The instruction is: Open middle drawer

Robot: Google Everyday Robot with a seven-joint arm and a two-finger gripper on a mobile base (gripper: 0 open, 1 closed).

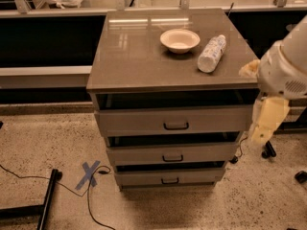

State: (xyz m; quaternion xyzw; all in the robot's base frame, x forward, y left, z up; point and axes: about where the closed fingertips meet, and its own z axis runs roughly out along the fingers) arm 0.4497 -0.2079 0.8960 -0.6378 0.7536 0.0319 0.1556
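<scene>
The gripper [265, 127] is hanging down at the right side, under the round white arm [284, 66]. It is pale yellow and is pointing at the floor. I cannot tell whether it is open or closed. It is not holding anything that is showing.

The middle drawer [144, 155] is sitting to the left of the gripper and a little lower. Its small black handle [172, 157] is sitting in the middle of its front, well apart from the gripper. A dark gap is showing above the front.

The top drawer [139, 121] is sitting level with the gripper, and its right end is just beside it. I cannot tell if they are touching. The bottom drawer [144, 178] is sitting lower down and to the left.

Up and to the left of the gripper, the tabletop [129, 56] is carrying a bowl [180, 40] and a bottle [211, 53]. The bottle is lying on its side, nearer to the gripper than the bowl.

Far to the left and below, a blue tape cross [89, 174] is lying on the floor.
</scene>
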